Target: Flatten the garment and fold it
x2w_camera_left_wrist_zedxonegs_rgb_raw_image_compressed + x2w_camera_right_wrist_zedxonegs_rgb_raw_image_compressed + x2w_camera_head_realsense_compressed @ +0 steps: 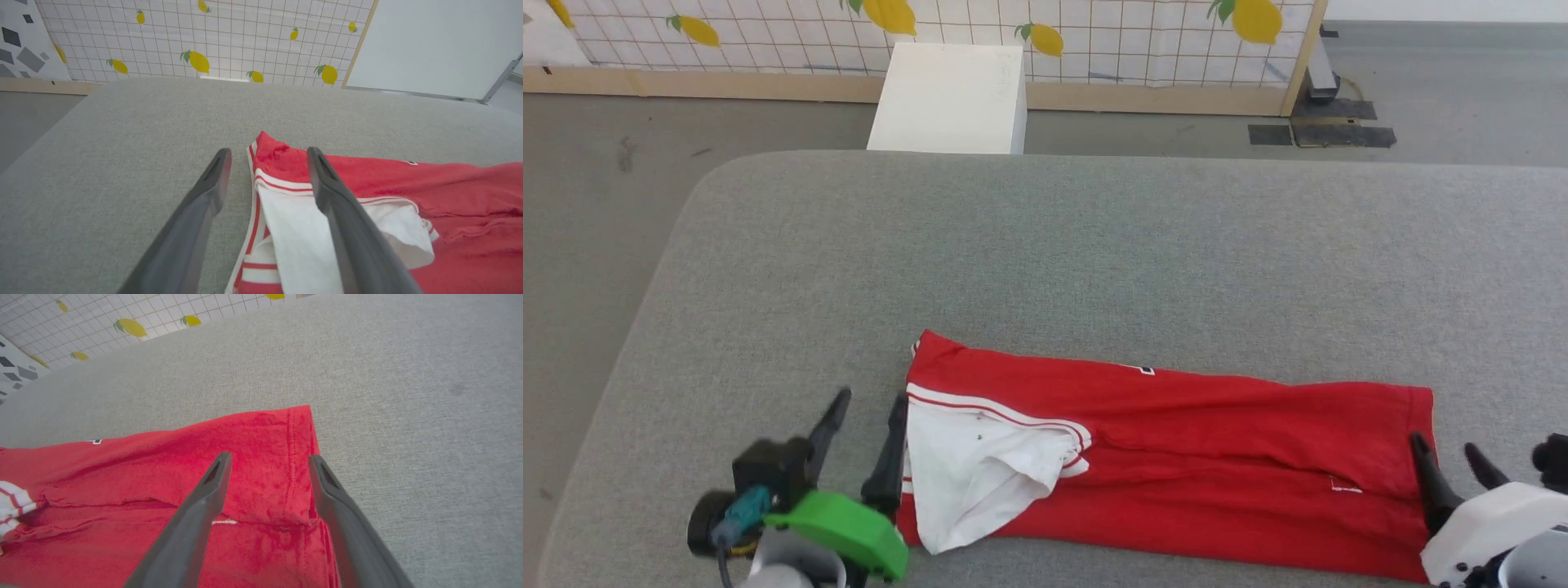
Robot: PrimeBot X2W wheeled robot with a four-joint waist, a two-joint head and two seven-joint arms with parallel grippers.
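red soft-fabric t-shirt with white sleeves (1217, 441) lies folded into a long band on the grey fabric-topped table (1094, 245), lower centre of the head view.
left gripper (870, 398), lower left, sits at the sleeve end. jaws spread, holding nothing. inner finger is just beside the white sleeve (980, 465), outer finger over bare table.
right gripper (1444, 443), lower right, sits at the hem end. jaws spread too, nothing gripped. inner finger is over the red corner. contact with the cloth: can't tell.
left wrist view adds: striped trim (254, 222) runs between the two fingers, and the right-hand finger crosses the sleeve.
right wrist view adds: stitched hem runs up between the fingers, small white tag (224, 522) just beside the left-hand one.
head view gives both ends at once, plus a white box (947, 98) on the floor by the lemon-print tiled wall (1094, 33).
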